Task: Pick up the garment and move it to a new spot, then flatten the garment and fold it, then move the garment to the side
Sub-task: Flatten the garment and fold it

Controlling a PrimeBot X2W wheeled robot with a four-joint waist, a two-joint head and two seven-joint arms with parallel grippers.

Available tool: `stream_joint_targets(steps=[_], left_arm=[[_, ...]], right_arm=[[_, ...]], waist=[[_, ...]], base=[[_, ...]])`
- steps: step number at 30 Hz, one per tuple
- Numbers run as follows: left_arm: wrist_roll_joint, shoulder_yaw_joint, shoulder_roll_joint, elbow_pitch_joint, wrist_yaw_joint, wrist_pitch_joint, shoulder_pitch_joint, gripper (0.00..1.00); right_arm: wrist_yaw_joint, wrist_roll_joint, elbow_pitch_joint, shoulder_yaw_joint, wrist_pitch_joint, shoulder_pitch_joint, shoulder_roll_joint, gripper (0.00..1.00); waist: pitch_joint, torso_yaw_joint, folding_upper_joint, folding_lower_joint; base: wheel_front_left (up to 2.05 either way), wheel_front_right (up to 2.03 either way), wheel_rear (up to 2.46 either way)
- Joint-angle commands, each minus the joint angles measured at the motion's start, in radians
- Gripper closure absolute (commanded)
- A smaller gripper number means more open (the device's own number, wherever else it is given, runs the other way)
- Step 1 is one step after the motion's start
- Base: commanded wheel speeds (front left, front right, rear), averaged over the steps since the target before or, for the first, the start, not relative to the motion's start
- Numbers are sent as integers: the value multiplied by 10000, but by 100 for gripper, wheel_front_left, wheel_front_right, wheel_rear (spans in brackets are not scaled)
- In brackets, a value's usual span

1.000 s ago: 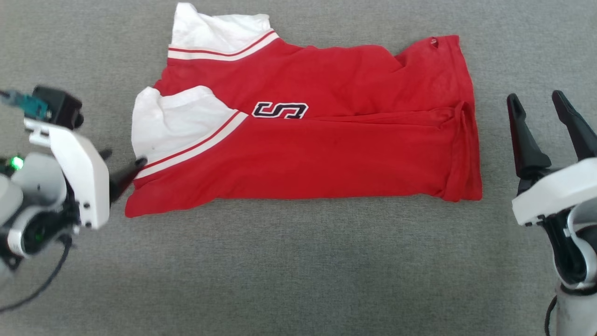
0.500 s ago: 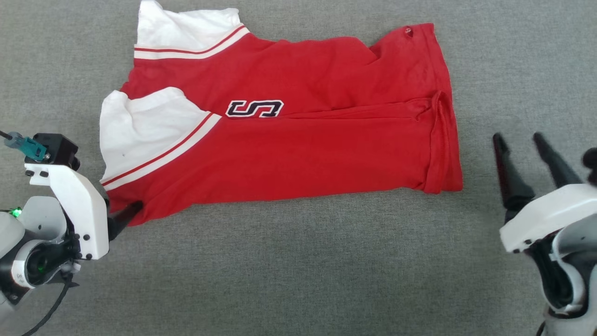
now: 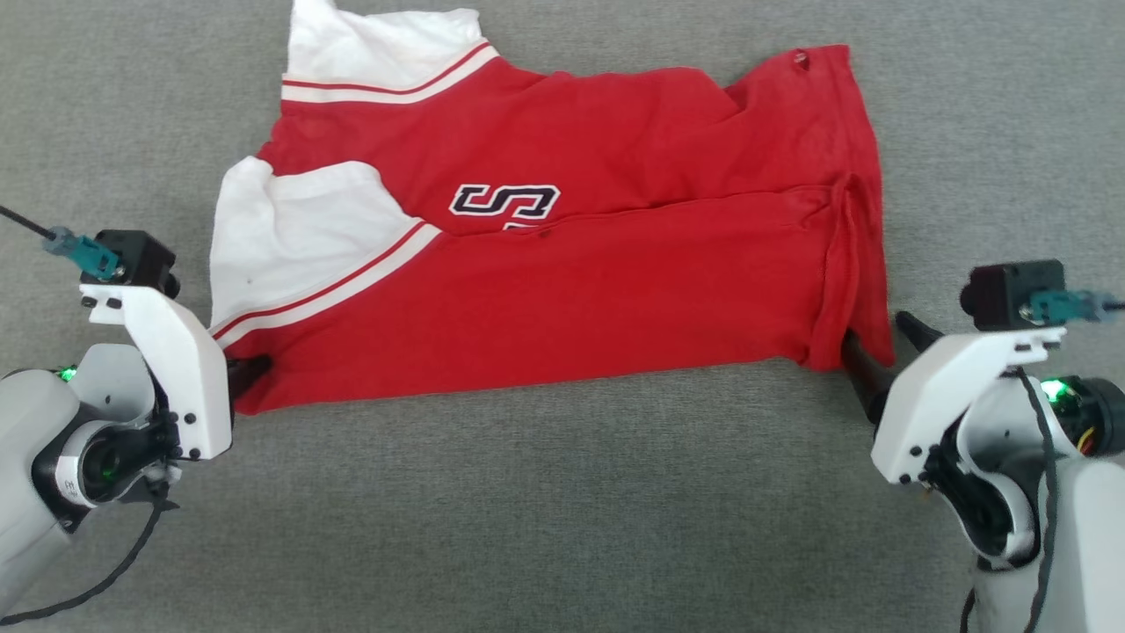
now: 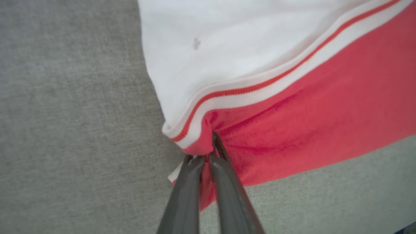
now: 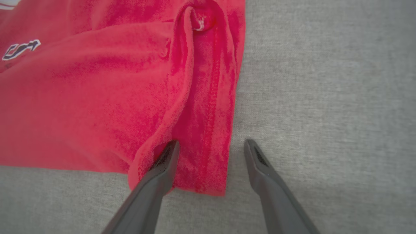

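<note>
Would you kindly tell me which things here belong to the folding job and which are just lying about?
Job:
- red shirt
- left tool, shut on its corner
- right tool, open at its hem

Lying about:
- grey textured surface

We see a grey, felt-like worktop [image 3: 562, 510], bare on the near side of both claws and on the outer side of each. One thing lies on it: a red shirt [image 3: 571, 290], spread flat and folded along its length, reaching from the left claw [image 3: 250, 369] across to the right claw [image 3: 874, 338]. Its two white sleeves with striped trim lie at the left claw's end, one [image 3: 290, 237] just beyond that claw's tips, the other [image 3: 378, 53] farther off. The hem end lies at the right claw, its doubled-over near corner between that claw's spread fingers [image 5: 156, 175]. A dark letter patch [image 3: 504, 201] sits beyond both claws, roughly midway between them.
</note>
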Motion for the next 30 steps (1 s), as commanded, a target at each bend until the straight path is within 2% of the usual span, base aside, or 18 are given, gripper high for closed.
stream_joint_targets(steps=[1,8,9,10,11,14,20,30], left_arm=[[18,-276,-403,153,-101,112,140,100],[196,-294,-893,517,-438,23,-95,100],[216,-282,-964,562,-478,-28,-122,100],[225,-277,-1031,615,-520,-57,-159,100],[246,-277,-1082,664,-559,-82,-183,100],[276,-257,-1109,766,-644,-146,-196,100],[158,-147,-733,555,-607,-81,-124,100],[40,28,308,-1041,232,-61,150,100]], right_arm=[[1,-145,161,60,354,-242,1,0],[1,-560,1514,47,1940,-865,-28,0],[1,-611,1784,119,2219,-877,-70,8],[1,-670,1966,222,2485,-863,-128,75],[1,-676,2116,294,2721,-863,-165,100],[1,-651,2053,246,3044,-988,-222,100],[1,-260,1038,193,3777,-1053,-634,100],[-1,394,-810,-187,4991,-561,-1146,100]], waist=[[22,119,-1,0],[86,448,-1,0],[92,487,-1,0],[97,526,-1,0],[93,553,-1,0],[59,622,-1,0],[-89,655,-1,0],[-345,743,-1,0]], base=[[0,0,0],[0,0,0],[0,0,0],[0,0,0],[0,0,0],[0,0,0],[0,0,0],[0,0,0]])
